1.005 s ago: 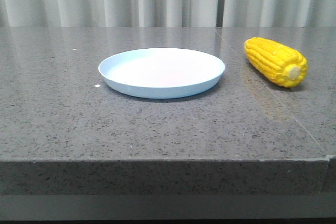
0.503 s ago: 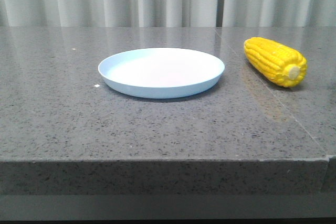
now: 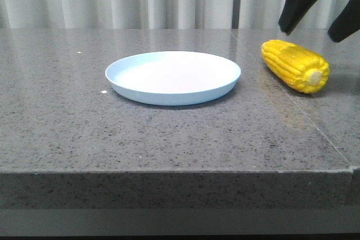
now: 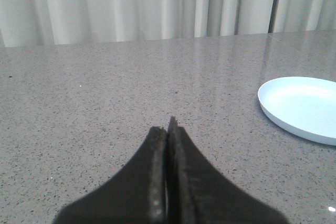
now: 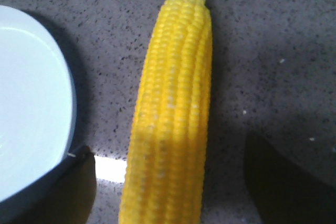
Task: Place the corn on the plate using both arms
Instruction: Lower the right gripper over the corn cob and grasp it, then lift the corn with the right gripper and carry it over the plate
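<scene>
Hanging above the corn [image 3: 295, 66], right gripper [image 3: 320, 15] jaws spread astride its long axis; left gripper [image 4: 167, 145] jaws pressed together, well apart.

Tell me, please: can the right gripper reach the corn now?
Probably yes. The right gripper hangs open above the corn, one finger on each side, and nothing lies between them; the plate sits apart.

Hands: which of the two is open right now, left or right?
The right hand is open, its two dark fingers spread wide above the corn. The left hand is shut, fingers pressed together over bare table, away from the plate.
</scene>
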